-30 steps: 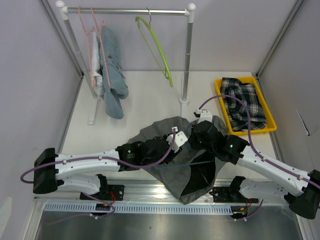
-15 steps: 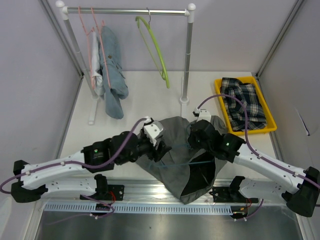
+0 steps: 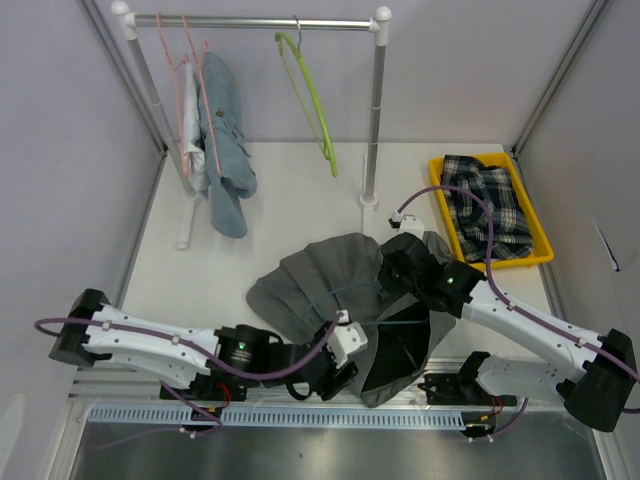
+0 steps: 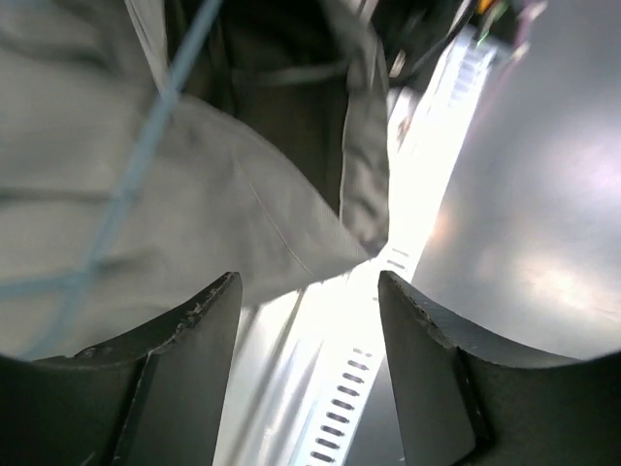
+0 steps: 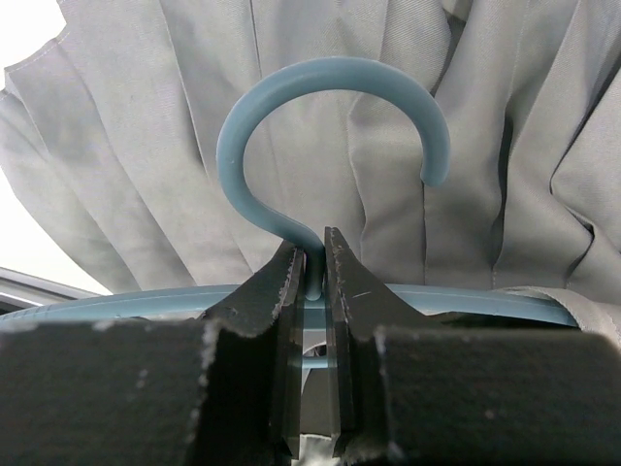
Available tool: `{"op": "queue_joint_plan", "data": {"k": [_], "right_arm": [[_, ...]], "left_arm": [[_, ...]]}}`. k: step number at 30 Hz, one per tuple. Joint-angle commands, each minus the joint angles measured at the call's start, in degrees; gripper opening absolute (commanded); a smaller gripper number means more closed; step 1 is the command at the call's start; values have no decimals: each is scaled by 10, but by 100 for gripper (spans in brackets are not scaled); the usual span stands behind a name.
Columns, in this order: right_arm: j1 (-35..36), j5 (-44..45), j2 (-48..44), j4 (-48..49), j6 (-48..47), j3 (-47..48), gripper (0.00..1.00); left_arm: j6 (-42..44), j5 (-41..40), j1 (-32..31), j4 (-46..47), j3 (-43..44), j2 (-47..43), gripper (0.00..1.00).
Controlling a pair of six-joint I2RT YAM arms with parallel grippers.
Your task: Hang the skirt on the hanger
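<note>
The grey pleated skirt [image 3: 310,275] lies crumpled in the middle of the table. A thin blue hanger [image 3: 388,325] runs across and into it. My right gripper [image 3: 392,272] sits over the skirt's right part. It is shut on the neck of the hanger [image 5: 330,87], just under the hook, and pleats fill the right wrist view behind my right gripper [image 5: 312,254]. My left gripper [image 3: 340,368] is above the table's front edge, near the skirt's hem. In the left wrist view my left gripper [image 4: 309,286] stands open and empty, apart from the skirt [image 4: 194,175] hanging ahead of it.
A clothes rack [image 3: 255,22] at the back carries a green hanger [image 3: 312,100] and pink hangers with a blue denim garment [image 3: 222,140]. A yellow tray [image 3: 545,250] holding plaid cloth sits at the right. A slotted metal rail [image 3: 300,415] runs along the front edge.
My left gripper opened wider and drew back from the skirt's top to the table's front edge. The right gripper kept its hold on the hanger, barely moving.
</note>
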Motion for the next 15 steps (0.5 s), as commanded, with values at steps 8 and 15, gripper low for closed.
{"op": "queue_joint_plan", "data": {"k": [8, 15], "right_arm": [[-5, 0, -1, 15, 0, 28, 0], [-11, -5, -12, 10, 1, 21, 0]], "left_arm": [[-230, -263, -107, -20, 61, 184, 70], [-266, -266, -112, -86, 127, 276, 73]]}}
